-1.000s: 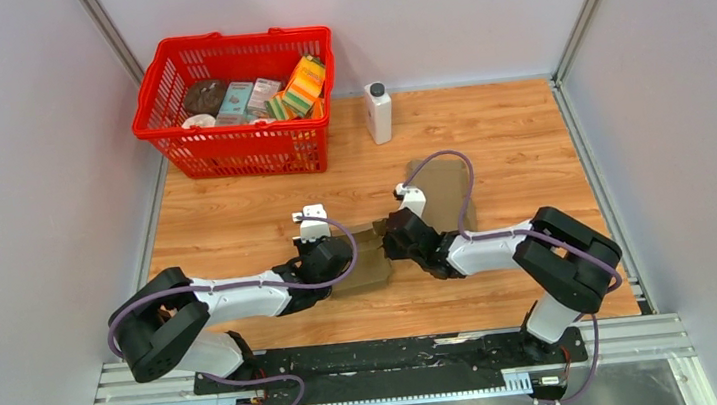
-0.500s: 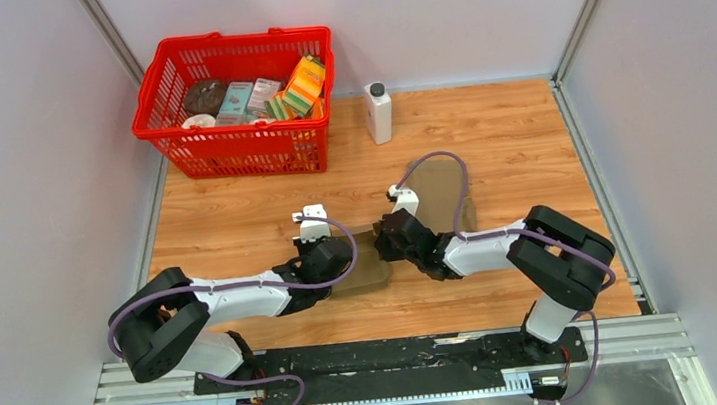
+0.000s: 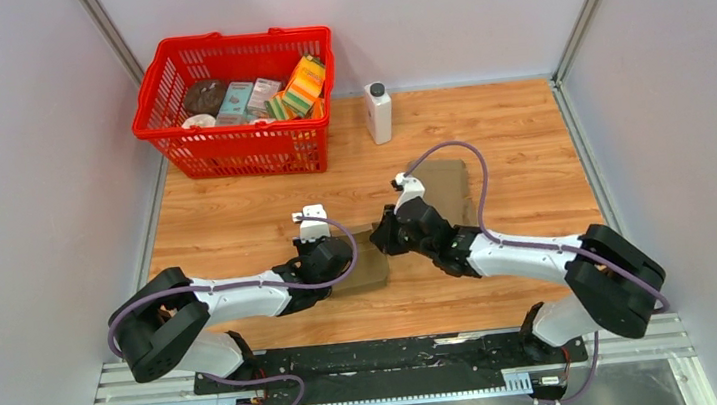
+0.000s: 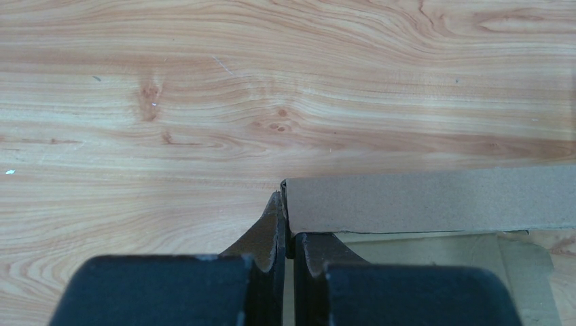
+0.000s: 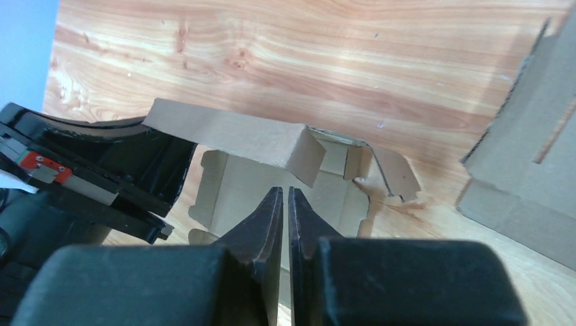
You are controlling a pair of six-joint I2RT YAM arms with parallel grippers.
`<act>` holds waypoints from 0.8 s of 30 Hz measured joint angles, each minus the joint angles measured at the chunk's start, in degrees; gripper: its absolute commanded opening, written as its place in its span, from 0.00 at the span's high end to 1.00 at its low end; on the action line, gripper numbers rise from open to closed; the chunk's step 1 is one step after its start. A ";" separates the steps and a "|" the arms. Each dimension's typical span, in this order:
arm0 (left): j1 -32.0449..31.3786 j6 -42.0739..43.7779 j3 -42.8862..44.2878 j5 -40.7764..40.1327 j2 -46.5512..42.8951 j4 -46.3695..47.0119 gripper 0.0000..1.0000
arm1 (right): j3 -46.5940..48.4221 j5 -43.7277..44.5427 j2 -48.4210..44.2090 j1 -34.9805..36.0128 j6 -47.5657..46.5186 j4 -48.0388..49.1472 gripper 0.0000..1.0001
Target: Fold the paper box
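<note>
The brown paper box (image 3: 373, 264) lies half-formed on the wooden table between the two arms. In the left wrist view my left gripper (image 4: 286, 204) is shut on the end of the box's raised side wall (image 4: 421, 200). It also shows in the top view (image 3: 350, 256) at the box's left edge. My right gripper (image 5: 285, 195) is shut and empty, its tips just above the box's open inside, near a bent corner flap (image 5: 303, 159). In the top view it (image 3: 384, 240) is at the box's right edge.
A second flat cardboard sheet (image 3: 449, 188) lies behind the right gripper and shows in the right wrist view (image 5: 530, 170). A red basket (image 3: 238, 150) with several packets stands at the back left. A white bottle (image 3: 379, 112) stands to the basket's right.
The right arm's elbow has swung out to the right and its gripper has shifted slightly back and left over the box. The left arm keeps its hold and has not moved.
</note>
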 measured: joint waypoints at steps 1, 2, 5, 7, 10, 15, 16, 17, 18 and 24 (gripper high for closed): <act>0.00 0.02 0.00 0.00 0.00 0.00 1.00 | -0.11 -0.85 -0.07 0.00 0.26 0.81 0.95; 0.00 0.02 0.00 0.00 0.00 0.02 1.00 | -0.15 -1.70 0.72 0.00 0.44 1.29 0.96; 0.00 0.02 0.00 -0.02 0.00 0.00 1.00 | -0.26 -2.60 5.11 0.00 1.73 1.57 0.98; 0.00 0.00 0.00 -0.11 -0.02 0.00 1.00 | -0.87 -2.51 8.33 -0.09 3.21 0.83 0.97; 0.00 0.00 0.00 -0.09 -0.02 0.00 1.00 | -1.27 -2.01 9.68 -0.52 4.33 -0.98 0.92; 0.00 0.00 0.00 -0.11 -0.02 0.00 1.00 | -1.97 1.03 5.09 -0.79 2.69 -3.72 0.57; 0.00 0.00 0.00 -0.11 -0.07 -0.02 1.00 | -2.27 1.68 3.39 -0.87 1.75 -4.55 0.54; 0.00 0.00 0.00 -0.09 -0.11 -0.07 1.00 | -2.36 2.27 1.68 -1.03 0.61 -5.42 0.52; 0.00 0.02 0.00 -0.09 -0.15 -0.13 1.00 | -2.36 2.78 0.44 -1.14 -0.20 -5.79 0.51; 0.00 0.22 -0.02 0.11 -0.33 -0.37 1.00 | 0.55 4.57 -0.46 -1.79 -6.16 -10.34 0.54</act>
